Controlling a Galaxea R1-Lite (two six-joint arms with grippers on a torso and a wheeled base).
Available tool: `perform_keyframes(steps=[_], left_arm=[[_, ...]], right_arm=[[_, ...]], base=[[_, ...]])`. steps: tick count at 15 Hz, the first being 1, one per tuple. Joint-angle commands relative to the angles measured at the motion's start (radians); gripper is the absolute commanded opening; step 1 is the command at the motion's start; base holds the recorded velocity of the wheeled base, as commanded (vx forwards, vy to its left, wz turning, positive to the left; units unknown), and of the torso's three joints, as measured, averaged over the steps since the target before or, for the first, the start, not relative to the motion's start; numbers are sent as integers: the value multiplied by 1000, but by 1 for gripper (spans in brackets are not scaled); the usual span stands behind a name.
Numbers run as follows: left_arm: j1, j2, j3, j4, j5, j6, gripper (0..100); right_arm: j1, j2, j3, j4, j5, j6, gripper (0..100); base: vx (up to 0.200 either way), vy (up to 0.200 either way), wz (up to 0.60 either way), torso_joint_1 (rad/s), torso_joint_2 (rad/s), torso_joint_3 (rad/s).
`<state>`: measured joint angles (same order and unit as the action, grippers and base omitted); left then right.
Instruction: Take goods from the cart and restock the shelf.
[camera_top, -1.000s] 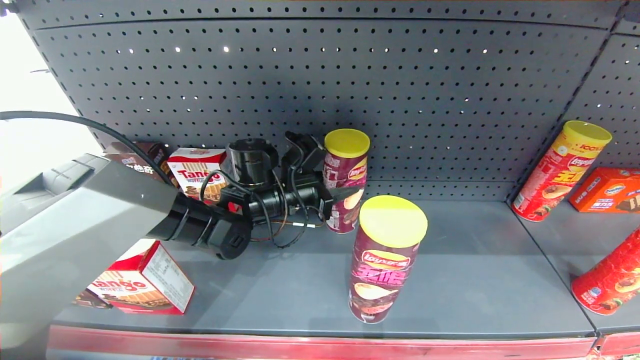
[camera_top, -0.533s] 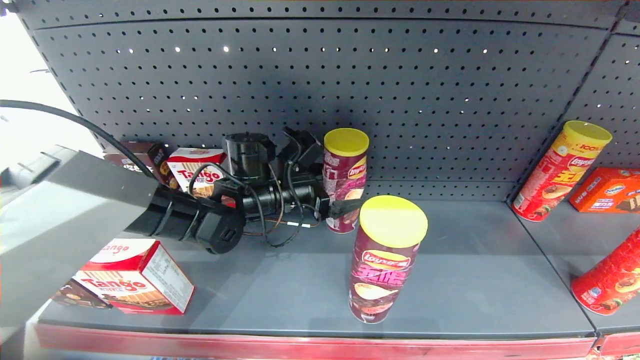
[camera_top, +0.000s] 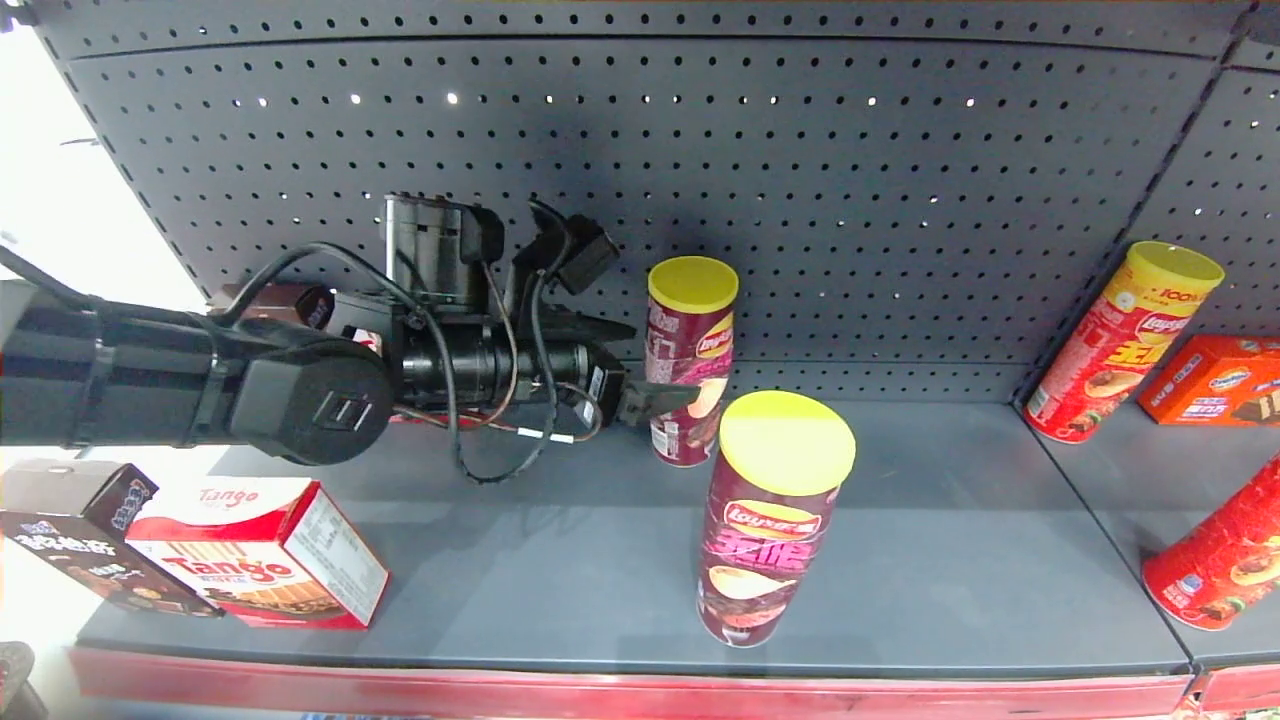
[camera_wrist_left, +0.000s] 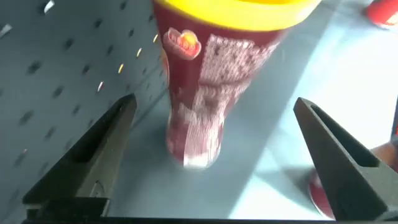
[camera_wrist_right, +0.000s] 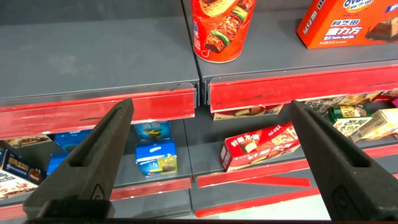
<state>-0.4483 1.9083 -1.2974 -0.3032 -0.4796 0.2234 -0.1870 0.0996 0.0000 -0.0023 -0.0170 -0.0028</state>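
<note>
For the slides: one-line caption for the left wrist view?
Open left pincer frames an upright maroon chip can, yellow lid, on the shelf by the pegboard.

I am in a shop, facing a grey metal shelf (camera_top: 950, 540) with a perforated back panel (camera_top: 800, 200) and a red strip (camera_top: 600, 690) along its front edge. Packaged snacks stand on it as stock. Purple crisp tubes (camera_top: 770, 520) with yellow lids are near the middle, red tubes (camera_top: 1120, 340) and an orange box (camera_top: 1215, 380) toward the right end, and wafer boxes (camera_top: 260, 550) at the left front corner. My right wrist view shows more tiers (camera_wrist_right: 93, 56) with the same red edging (camera_wrist_right: 298, 93), holding boxed goods (camera_wrist_right: 258, 146).
</note>
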Motion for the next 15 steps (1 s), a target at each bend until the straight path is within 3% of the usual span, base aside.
perform_keyframes(steps=[1,2,4,6,11,15], left_arm=[[-4,-55,-11,36,52,22,100],[-4,-54,-13,44,88,39,100],[-7,-46,-16,50,230,76,100],[-26,-22,-20,42,308,76,100],[-44,11,-31,38,368,74,100],[-27,9,-34,38,475,74,100]], right_arm=[[0,2,0,-1,0,0,100],[0,2,0,-1,0,0,100],[0,2,0,-1,0,0,100],[0,2,0,-1,0,0,100],[0,2,0,1,0,0,100],[0,2,0,-1,0,0,100]], base=[[0,0,0,0,0,0],[0,0,0,0,0,0],[0,0,0,0,0,0],[0,0,0,0,0,0],[0,0,0,0,0,0],[0,0,0,0,0,0]])
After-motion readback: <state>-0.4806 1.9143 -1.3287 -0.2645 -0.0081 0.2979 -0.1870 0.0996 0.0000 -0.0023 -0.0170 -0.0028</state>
